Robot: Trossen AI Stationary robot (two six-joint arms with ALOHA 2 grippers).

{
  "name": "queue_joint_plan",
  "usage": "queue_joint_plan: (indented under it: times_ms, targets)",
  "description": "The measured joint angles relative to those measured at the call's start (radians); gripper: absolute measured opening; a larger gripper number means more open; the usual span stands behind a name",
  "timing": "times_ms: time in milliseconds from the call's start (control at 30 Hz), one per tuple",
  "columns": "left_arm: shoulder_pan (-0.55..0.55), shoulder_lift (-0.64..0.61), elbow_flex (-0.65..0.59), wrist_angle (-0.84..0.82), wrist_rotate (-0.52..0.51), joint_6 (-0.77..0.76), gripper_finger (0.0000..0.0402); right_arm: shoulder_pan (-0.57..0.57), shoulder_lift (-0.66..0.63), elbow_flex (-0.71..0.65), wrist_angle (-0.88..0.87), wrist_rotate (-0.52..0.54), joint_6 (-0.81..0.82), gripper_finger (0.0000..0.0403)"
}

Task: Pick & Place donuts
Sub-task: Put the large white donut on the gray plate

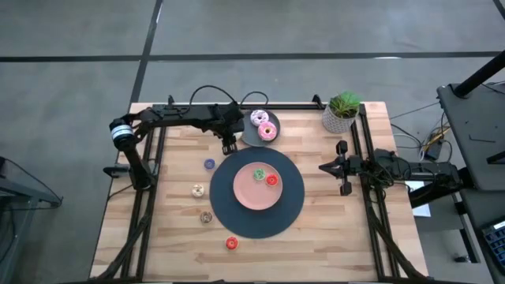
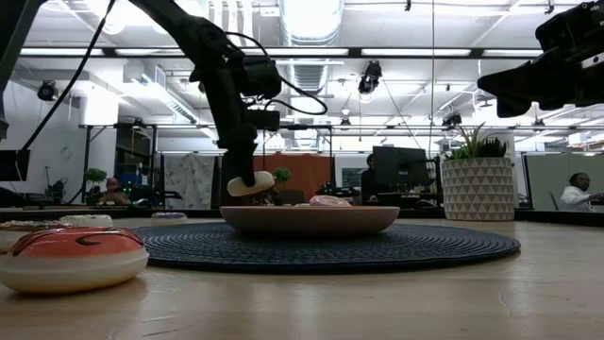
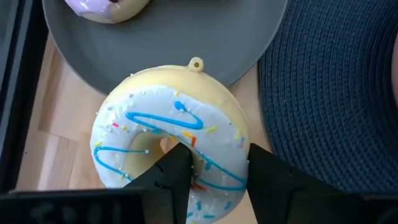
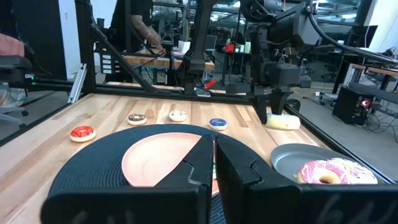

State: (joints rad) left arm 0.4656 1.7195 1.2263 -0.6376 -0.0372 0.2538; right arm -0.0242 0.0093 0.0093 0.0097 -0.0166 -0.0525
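Left gripper point(image 3: 208, 171) is pinching the cream donut point(image 3: 171, 140) through its hole and holding it clear of the wooden table point(image 1: 331, 229), beside the dark grey plate's point(image 3: 186, 37) rim. Dark woven mat point(image 1: 293, 207) and pink plate point(image 1: 246, 193) are lying just beyond. Right gripper point(image 4: 212, 163), fingers pressed together, is waiting at the table's right edge near the potted plant point(image 1: 342, 110)

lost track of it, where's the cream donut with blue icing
The left gripper holds the cream donut lifted off the table, beside the dark grey plate toward the back, at the edge of the round mat.
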Motion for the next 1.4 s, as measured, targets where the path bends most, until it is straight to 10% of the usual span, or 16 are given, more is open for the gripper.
queue_joint_plan:
  times_ms: [767, 1400]
  targets:
    - [0.002, 0.012, 0.024, 0.053, -0.001, -0.002, 0.0111, 0.000, 0.000, 0.000, 0.000, 0.000, 0.000, 0.0009]
    - [0.004, 0.295, 0.377, -0.074, 0.019, 0.031, 0.0111, 0.000, 0.000, 0.000, 0.000, 0.000, 0.000, 0.0008]
